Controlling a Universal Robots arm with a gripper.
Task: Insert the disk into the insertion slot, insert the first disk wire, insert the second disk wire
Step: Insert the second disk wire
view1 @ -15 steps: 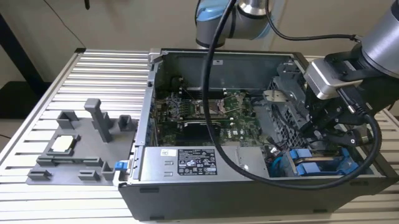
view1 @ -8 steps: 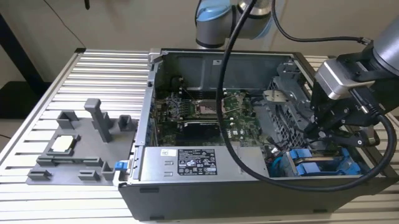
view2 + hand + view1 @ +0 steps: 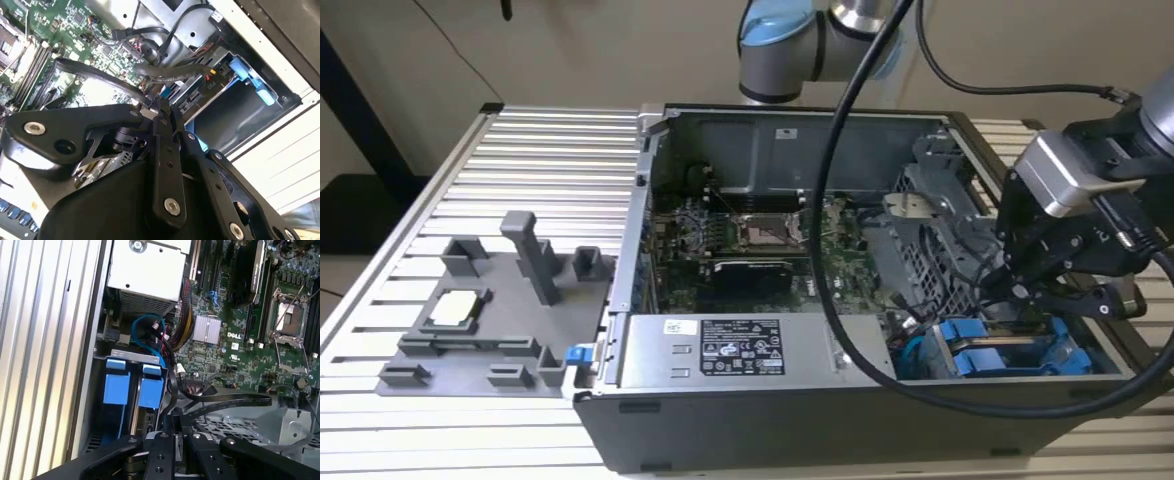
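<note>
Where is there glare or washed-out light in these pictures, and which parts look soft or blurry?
In the second wrist view, the green circuit board is blown out white beside the gripper, whose black links look soft up close. In the first wrist view, the pale metal box is overexposed. The exterior view is evenly lit, with mild sheen on the ribbed table.

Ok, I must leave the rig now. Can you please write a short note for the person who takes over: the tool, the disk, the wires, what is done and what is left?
Tool: shut, it seems, on the end of a black flat wire, just above the drive bay.
Disk: two blue caddies sit side by side in the bay; one holds a drive, the other looks empty.
Done: the disk looks inserted.
Left: the held wire looks not yet plugged in. The state of the other wire is hidden.
</note>
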